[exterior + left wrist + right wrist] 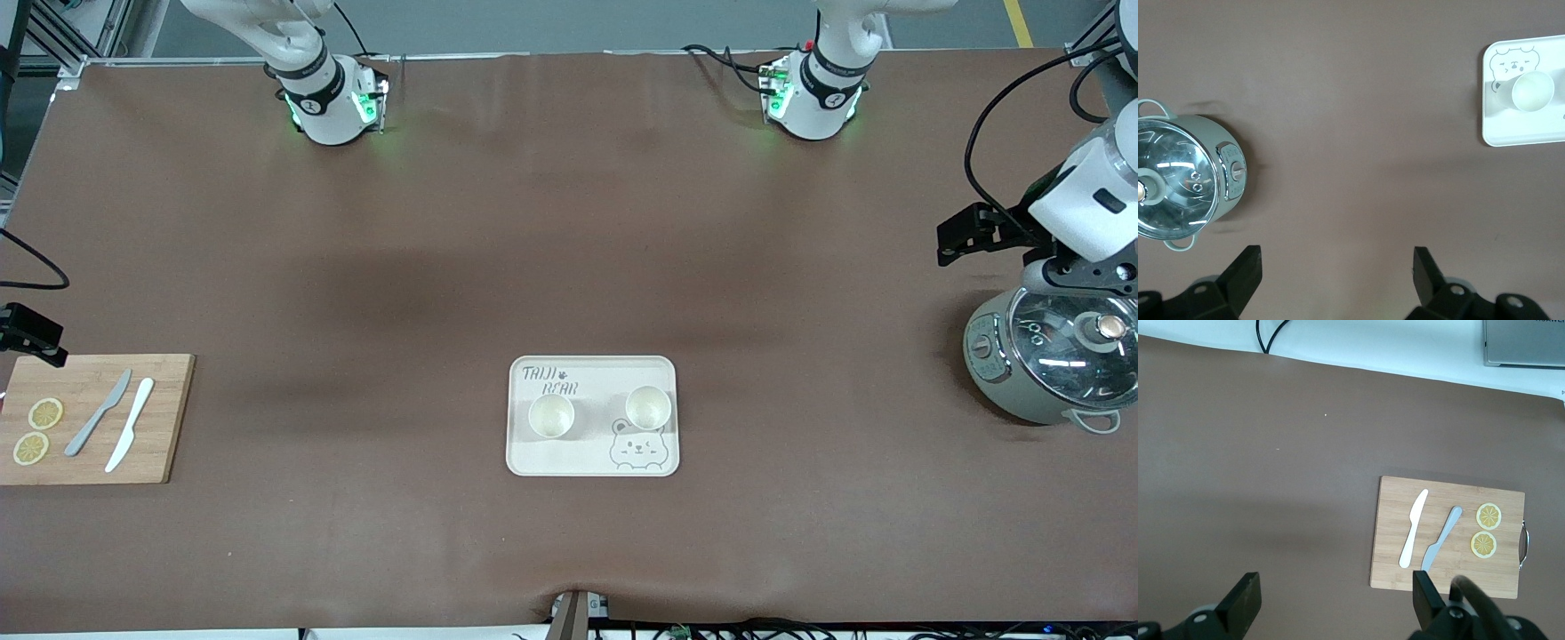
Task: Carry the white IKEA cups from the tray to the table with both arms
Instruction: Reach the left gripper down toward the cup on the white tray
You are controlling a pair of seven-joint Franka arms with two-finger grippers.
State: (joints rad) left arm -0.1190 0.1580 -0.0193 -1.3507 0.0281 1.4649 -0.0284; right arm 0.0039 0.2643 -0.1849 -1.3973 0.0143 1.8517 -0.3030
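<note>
Two white IKEA cups stand upright on the cream bear tray (592,458) in the middle of the table. One cup (551,415) is toward the right arm's end, the other (647,407) toward the left arm's end by the bear drawing. The left arm (1080,200) hangs above a pot at its end of the table. My left gripper (1338,273) is open and empty over bare table; its view shows one cup (1531,92) on the tray (1511,133). My right gripper (1337,597) is open and empty, high over bare table beside a cutting board.
A grey-green pot with a glass lid (1045,364) stands at the left arm's end, also in the left wrist view (1178,183). A wooden cutting board (89,418) with two knives and two lemon slices lies at the right arm's end, also in the right wrist view (1448,533).
</note>
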